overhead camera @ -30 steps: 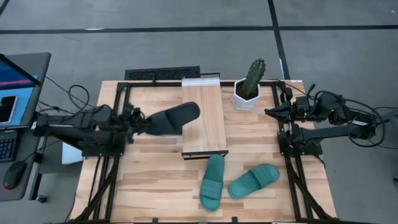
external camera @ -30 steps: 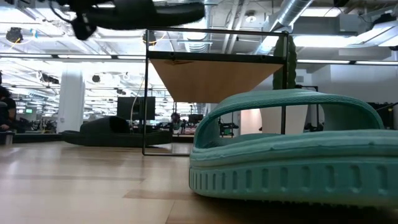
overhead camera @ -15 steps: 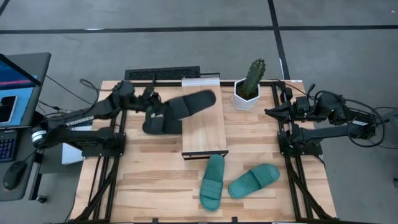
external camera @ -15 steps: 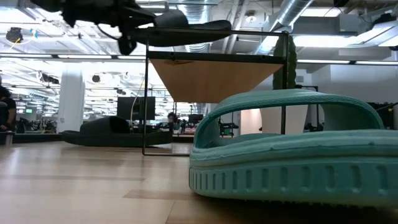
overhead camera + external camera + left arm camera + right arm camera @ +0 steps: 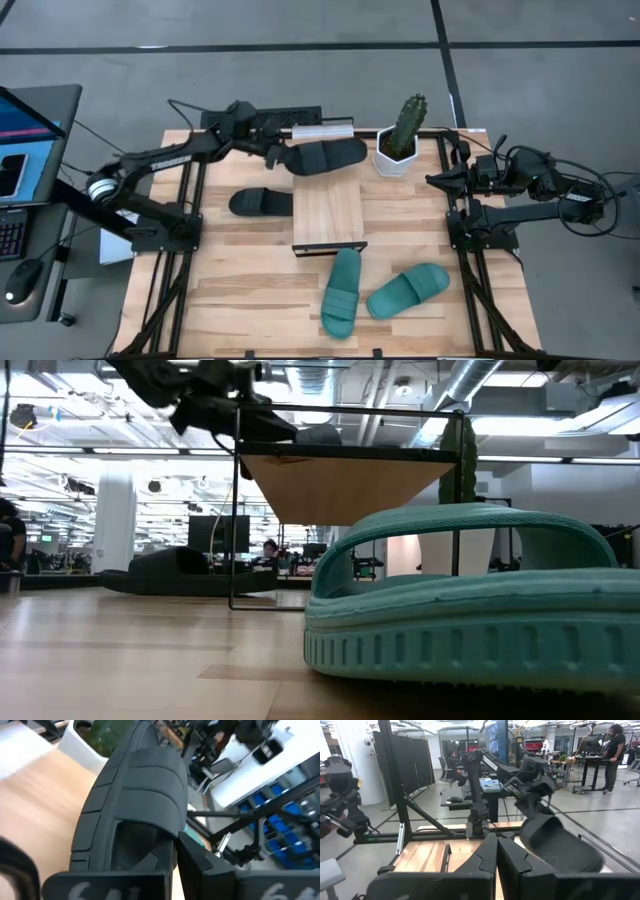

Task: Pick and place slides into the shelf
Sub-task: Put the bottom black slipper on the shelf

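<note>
Now the left claw (image 5: 283, 153), clenched on a black slide (image 5: 328, 157), carries it over the shelf (image 5: 327, 205); next comes lowering and release.

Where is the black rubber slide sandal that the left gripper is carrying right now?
In the high view, the black rubber slide sandal sits over the far end of the light-wood shelf, held by the left gripper, beside the potted cactus.

One black slide (image 5: 328, 157) over the shelf's (image 5: 327, 215) far end, another (image 5: 260, 202) beside it.
</note>
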